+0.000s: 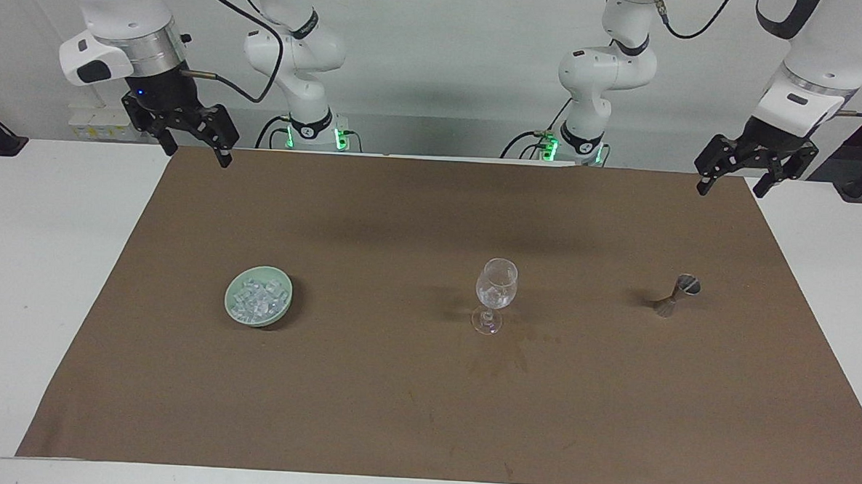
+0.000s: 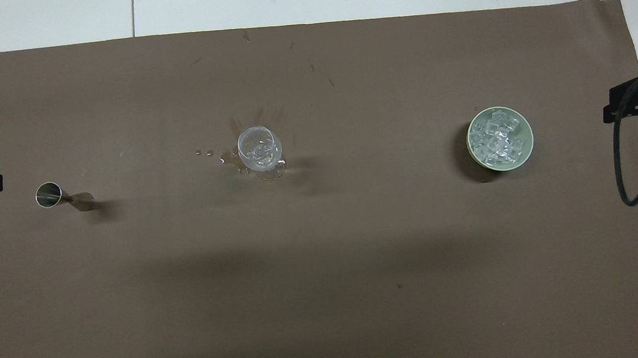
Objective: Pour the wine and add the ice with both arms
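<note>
Hanging high at the table's corners, left gripper [image 1: 757, 176] and right gripper [image 1: 188, 138] both gape, released and empty. Ice [image 1: 257, 298] fills the bowl [image 1: 233, 309]; some sits in the glass [image 1: 497, 283]. Task looks finished, nothing left but parking.

A white table [image 1: 51, 269] carries a brown mat [image 1: 424, 409] over most of its top. Three things stand on the mat in a row — a green bowl [image 1: 233, 307] of ice [image 1: 257, 298], a wine glass [image 1: 495, 294], a metal jigger [image 1: 674, 295] — well apart.
</note>
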Controlling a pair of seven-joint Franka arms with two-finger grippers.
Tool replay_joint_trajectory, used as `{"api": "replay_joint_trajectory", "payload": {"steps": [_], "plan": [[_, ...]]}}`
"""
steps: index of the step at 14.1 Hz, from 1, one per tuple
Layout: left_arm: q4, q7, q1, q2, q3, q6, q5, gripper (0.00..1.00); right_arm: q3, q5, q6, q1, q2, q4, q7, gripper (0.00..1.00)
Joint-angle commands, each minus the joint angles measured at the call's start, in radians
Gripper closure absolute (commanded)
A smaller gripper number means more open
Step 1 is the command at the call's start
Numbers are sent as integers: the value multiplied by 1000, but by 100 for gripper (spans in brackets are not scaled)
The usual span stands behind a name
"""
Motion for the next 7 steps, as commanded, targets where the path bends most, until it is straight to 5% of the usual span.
{"api": "replay_joint_trajectory", "payload": {"steps": [1,7], "plan": [[8,-5,-14,3,7,3,11,0,3,28,56,-11,-88,-137,-20,0],[8,-5,-14,2,7,3,11,0,3,23,32,-11,-72,-105,-13,0]]}}
